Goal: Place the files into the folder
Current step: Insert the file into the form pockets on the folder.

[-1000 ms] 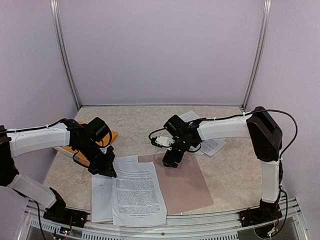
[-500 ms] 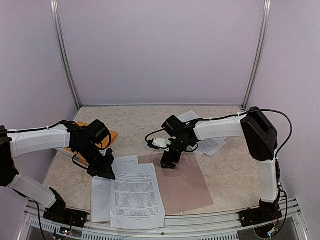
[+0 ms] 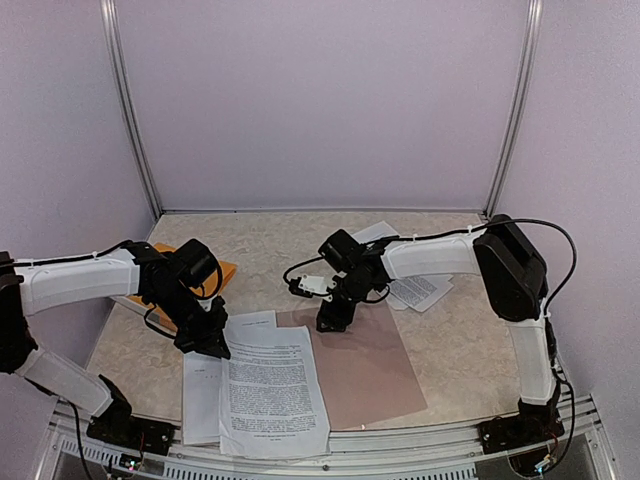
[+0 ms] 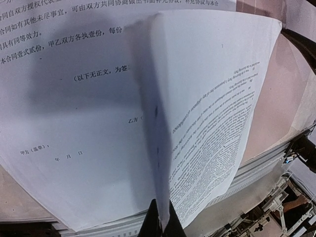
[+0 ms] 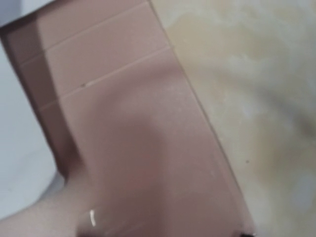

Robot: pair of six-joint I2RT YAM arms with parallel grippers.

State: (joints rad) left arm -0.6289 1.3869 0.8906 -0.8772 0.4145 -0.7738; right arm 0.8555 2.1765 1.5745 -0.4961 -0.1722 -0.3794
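Observation:
The files [image 3: 270, 385] are white printed sheets lying at the near edge, overlapping the left side of the flat pink folder [image 3: 372, 370]. My left gripper [image 3: 212, 345] is shut on the left edge of the top sheet [image 4: 212, 98], lifting it off the sheet below [image 4: 74, 123]; its jaws pinch the paper at the bottom of the left wrist view [image 4: 162, 228]. My right gripper [image 3: 333, 322] points down at the middle of the folder's far edge. The right wrist view is blurred and filled by the folder [image 5: 133, 123], so its fingers do not show.
An orange folder [image 3: 226, 270] lies under my left arm at the left. More printed sheets [image 3: 418, 290] lie behind my right arm. The marble-patterned table [image 5: 256, 74] shows beside the folder. The metal front rail [image 3: 400, 455] runs along the near edge.
My right gripper has shifted a little left along the folder's far edge. The lifted files have slid slightly left with my left gripper.

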